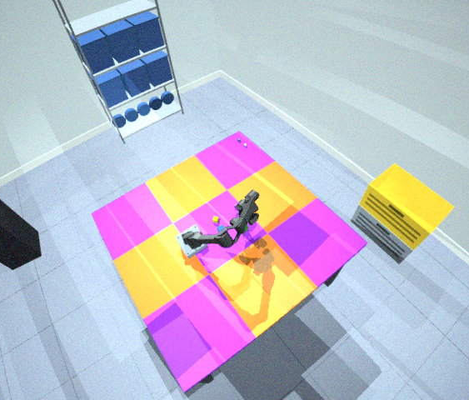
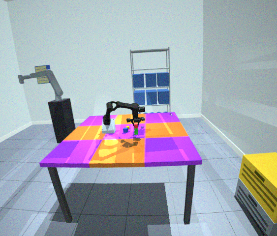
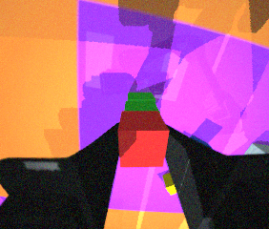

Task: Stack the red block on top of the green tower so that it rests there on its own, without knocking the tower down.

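Note:
My gripper (image 2: 136,124) (image 3: 140,126) points down and is shut on the red block (image 2: 136,126) (image 3: 144,149), one finger on each side of it. The green tower (image 1: 246,227) (image 2: 136,131) (image 3: 141,101) stands upright on the table directly below the red block. In the exterior view the red block's lower edge meets the tower's top, with no gap visible. Whether it bears on the tower cannot be told. In the wrist view the red block covers part of the tower. In the top view the arm hides the red block and most of the tower.
A blue block (image 1: 220,227) (image 2: 125,130) and a yellow block (image 1: 215,219) (image 2: 127,127) (image 3: 172,190) lie between the tower and the arm's white base (image 2: 108,128). A small purple block (image 2: 142,127) lies behind and right of the tower in the exterior view.

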Controlling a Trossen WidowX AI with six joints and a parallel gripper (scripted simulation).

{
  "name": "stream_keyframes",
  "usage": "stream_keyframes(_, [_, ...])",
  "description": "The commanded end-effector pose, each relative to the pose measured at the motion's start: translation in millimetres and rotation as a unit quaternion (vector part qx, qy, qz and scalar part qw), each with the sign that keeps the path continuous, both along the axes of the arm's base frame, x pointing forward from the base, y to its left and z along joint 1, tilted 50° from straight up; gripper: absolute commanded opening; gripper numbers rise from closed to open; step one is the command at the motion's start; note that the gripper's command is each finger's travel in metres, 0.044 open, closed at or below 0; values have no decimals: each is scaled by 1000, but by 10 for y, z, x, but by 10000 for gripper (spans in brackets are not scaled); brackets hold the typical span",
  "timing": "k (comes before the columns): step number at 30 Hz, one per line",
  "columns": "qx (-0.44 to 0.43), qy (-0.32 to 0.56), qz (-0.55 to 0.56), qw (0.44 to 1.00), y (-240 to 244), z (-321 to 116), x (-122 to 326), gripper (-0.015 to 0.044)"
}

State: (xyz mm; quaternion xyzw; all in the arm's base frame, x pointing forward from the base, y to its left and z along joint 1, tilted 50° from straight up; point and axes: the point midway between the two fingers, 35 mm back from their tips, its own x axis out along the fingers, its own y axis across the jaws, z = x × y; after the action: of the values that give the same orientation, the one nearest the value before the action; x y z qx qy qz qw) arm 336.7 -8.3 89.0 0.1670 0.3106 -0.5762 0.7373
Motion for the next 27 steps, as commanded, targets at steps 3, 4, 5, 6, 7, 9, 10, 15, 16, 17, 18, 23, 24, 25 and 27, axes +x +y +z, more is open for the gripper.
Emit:
stream_keyframes(3, [0,0,0,1000,2,0,-1,26])
stream_keyframes(4, [0,0,0,1000,2,0,-1,52])
stream_keyframes(5, [0,0,0,1000,2,0,-1,79])
stream_keyframes(6, [0,0,0,1000,2,0,-1,105])
stream_keyframes(7, [0,0,0,1000,2,0,-1,131])
stream_keyframes(9, [0,0,0,1000,2,0,-1,184])
stream_keyframes(10, [0,0,0,1000,2,0,-1,210])
stream_keyframes(15, [0,0,0,1000,2,0,-1,341])
stream_keyframes(16, [0,0,0,1000,2,0,-1,368])
stream_keyframes(17, [0,0,0,1000,2,0,-1,394])
stream_keyframes(18, [0,0,0,1000,2,0,-1,420])
stream_keyframes(23, [0,0,0,1000,2,0,-1,440])
stream_keyframes(24, [0,0,0,1000,2,0,-1,440])
stream_keyframes(25, [0,0,0,1000,2,0,-1,440])
stream_keyframes(27, [0,0,0,1000,2,0,-1,440])
